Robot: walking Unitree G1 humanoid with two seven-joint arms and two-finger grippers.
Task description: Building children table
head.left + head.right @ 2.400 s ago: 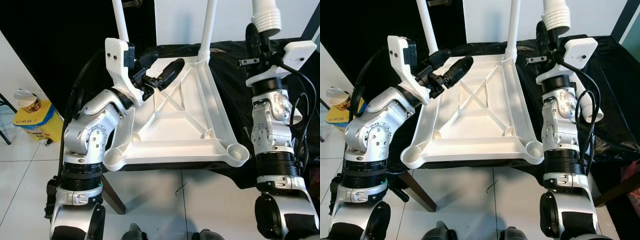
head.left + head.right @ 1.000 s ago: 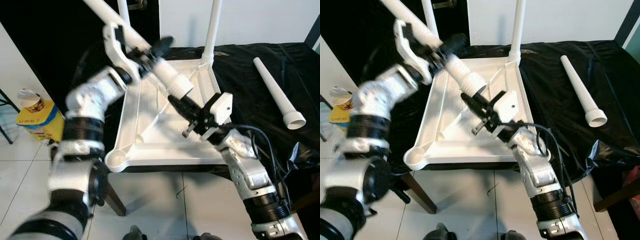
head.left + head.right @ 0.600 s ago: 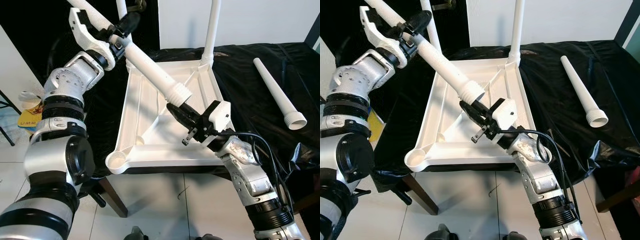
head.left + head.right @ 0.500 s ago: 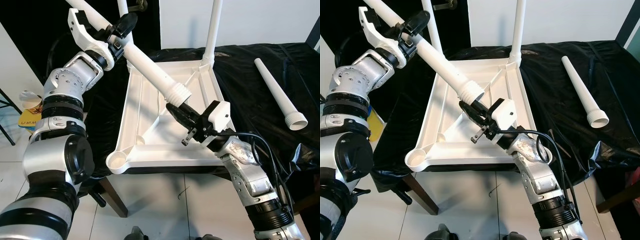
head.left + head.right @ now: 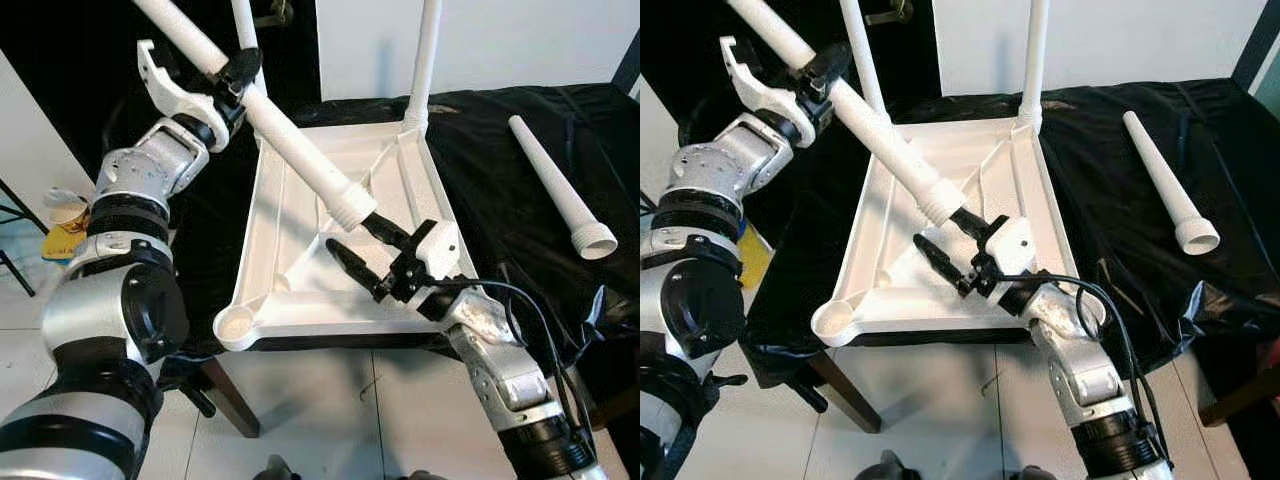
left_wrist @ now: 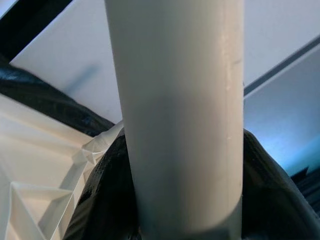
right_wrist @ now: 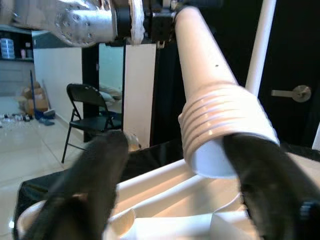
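The white children's table top [image 5: 330,326] lies upside down on a black cloth, with two white legs [image 5: 428,50] standing in its far corners. My left gripper [image 5: 238,72] is shut on a third white leg [image 5: 290,145], held slanting over the top with its threaded end [image 7: 225,130] pointing down. My right gripper [image 5: 347,233] is open just under that end, one finger inside it and the other outside. A fourth leg [image 5: 555,185] lies loose on the cloth at the right. The near left corner socket [image 5: 235,323] is bare.
The black cloth [image 5: 500,200] covers a low table with a dark wooden leg [image 5: 225,400]. A yellow container with a cup [image 5: 62,225] stands on the white tiled floor at the left. A door and wall rise behind.
My right gripper has opened its fingers and slipped a little lower, now with one finger still in the leg's threaded end. The held leg has tipped from upright to a slant.
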